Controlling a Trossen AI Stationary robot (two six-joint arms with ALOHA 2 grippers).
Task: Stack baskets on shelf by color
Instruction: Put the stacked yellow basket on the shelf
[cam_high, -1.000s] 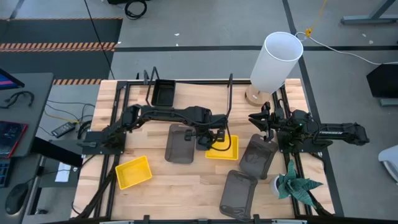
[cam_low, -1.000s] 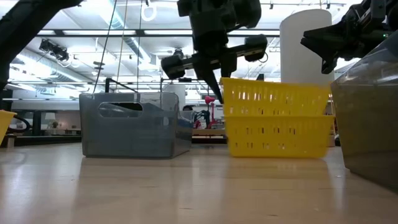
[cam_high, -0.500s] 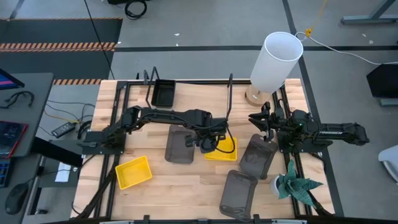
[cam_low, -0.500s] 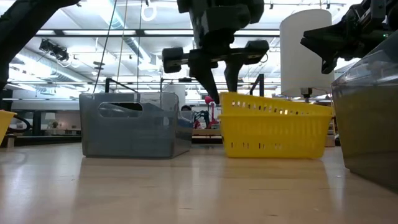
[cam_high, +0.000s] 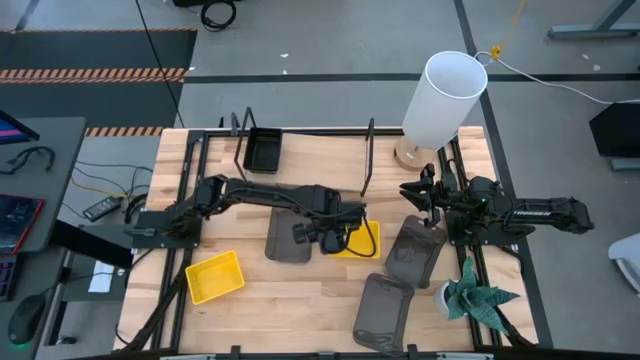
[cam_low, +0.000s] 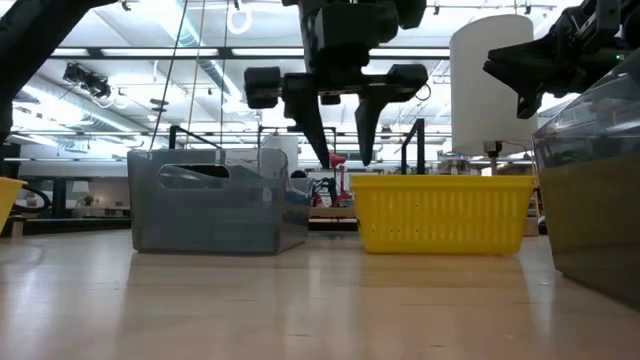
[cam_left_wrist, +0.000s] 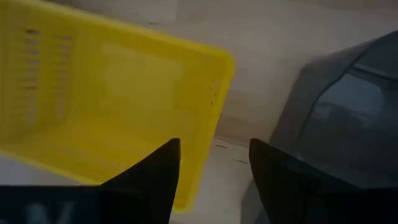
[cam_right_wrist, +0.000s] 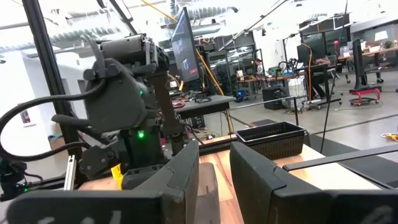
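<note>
A yellow basket (cam_high: 362, 238) (cam_low: 445, 212) (cam_left_wrist: 93, 93) stands level with its base on the table's middle. A dark grey basket (cam_high: 290, 232) (cam_low: 205, 213) (cam_left_wrist: 348, 124) rests beside it on its left. My left gripper (cam_high: 325, 232) (cam_low: 342, 158) (cam_left_wrist: 214, 171) points down, open, above the gap between these two and clear of both. A black basket (cam_high: 263, 153) sits at the far left, between the shelf's black wire frames (cam_high: 368, 160). My right gripper (cam_high: 408, 190) (cam_right_wrist: 214, 180) waits level at the table's right, open, with nothing between its fingers.
Another yellow basket (cam_high: 214, 276) lies near the front left. Two dark grey baskets (cam_high: 415, 250) (cam_high: 383, 310) lie at the right; one (cam_low: 590, 200) looms close in the low view. A white lamp (cam_high: 445, 100) and a small plant (cam_high: 475, 298) stand along the right edge.
My left gripper has opened and let go of a yellow basket that it held above another yellow one. The basket dropped into the lower one, first tilted, now level. The gripper has moved slightly toward the table's front and rolled about its own axis.
</note>
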